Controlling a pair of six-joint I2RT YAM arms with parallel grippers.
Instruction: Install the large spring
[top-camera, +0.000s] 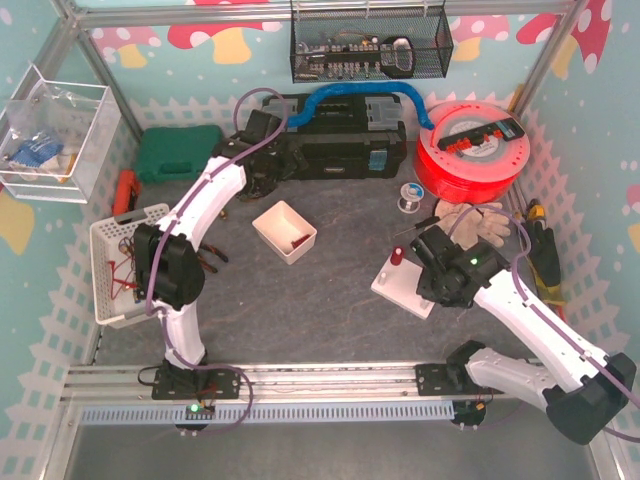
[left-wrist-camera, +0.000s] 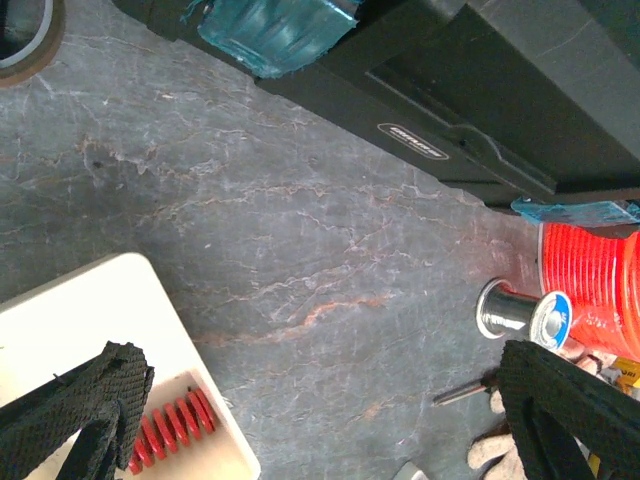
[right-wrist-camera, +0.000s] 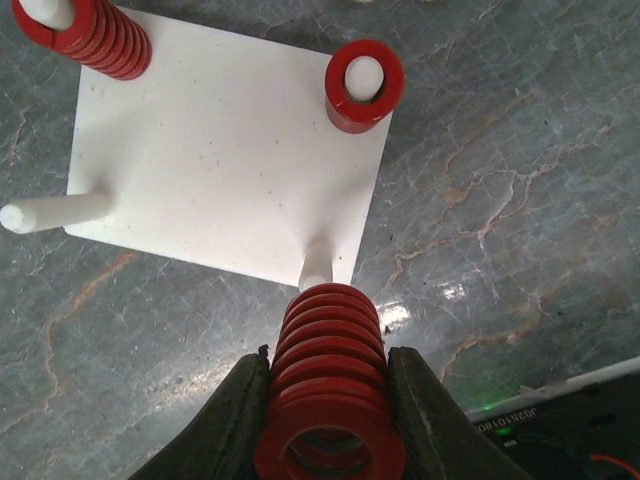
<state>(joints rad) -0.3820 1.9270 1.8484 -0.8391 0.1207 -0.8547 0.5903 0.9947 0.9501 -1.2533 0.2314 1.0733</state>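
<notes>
1. Your right claw (right-wrist-camera: 330, 358) is pinching the large spring (right-wrist-camera: 330, 400), 1 finger on each flank of its coils. It holds the spring off the counter (right-wrist-camera: 520, 200), right of centre and midway between the near and far edges.
2. The spring's long axis runs straight out from the claw toward the white peg plate (right-wrist-camera: 220, 170). The bare peg (right-wrist-camera: 317, 268) at the plate's closest edge shows just past the spring's far end.
3. I judge the coming move turns on that line: keep bore and peg concentric, then push along the axis.
4. 2 fitted springs (right-wrist-camera: 363, 85) sit on other pegs, and 1 other bare peg (right-wrist-camera: 50, 212) remains.
5. Your left claw (left-wrist-camera: 325, 370) is spread wide above the white bin (left-wrist-camera: 90, 310), which holds a red spring (left-wrist-camera: 170, 430). It is closer to the far edge and well apart from the plate, so the right arm is nearer.
</notes>
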